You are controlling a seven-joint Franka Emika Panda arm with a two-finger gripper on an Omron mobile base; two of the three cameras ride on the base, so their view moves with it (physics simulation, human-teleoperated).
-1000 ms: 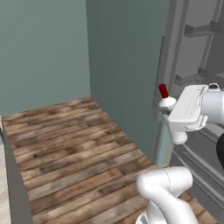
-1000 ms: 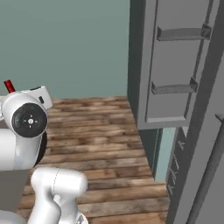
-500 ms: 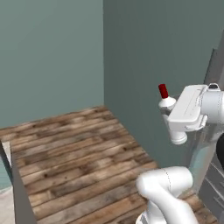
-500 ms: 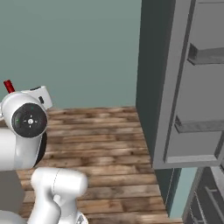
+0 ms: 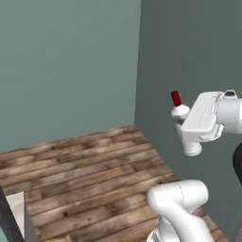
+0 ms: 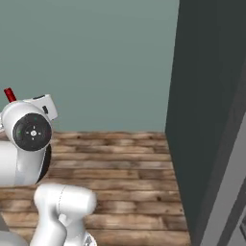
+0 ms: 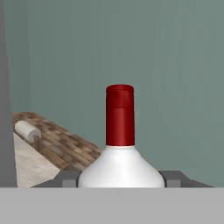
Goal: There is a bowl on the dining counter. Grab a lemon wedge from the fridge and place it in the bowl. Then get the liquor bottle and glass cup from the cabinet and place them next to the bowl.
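1. The gripper (image 7: pixel 120 179) pinches a white bottle (image 7: pixel 121 166) with a red cap (image 7: pixel 120 114), its jaws on either side of the body.
2. This looks like the bottle-carrying step; next, head for the dining counter and set it beside the bowl.
3. The hand view shows the grip; the left base view shows the bottle (image 5: pixel 178 110) held upright, far from the wood floor (image 5: pixel 85 175).
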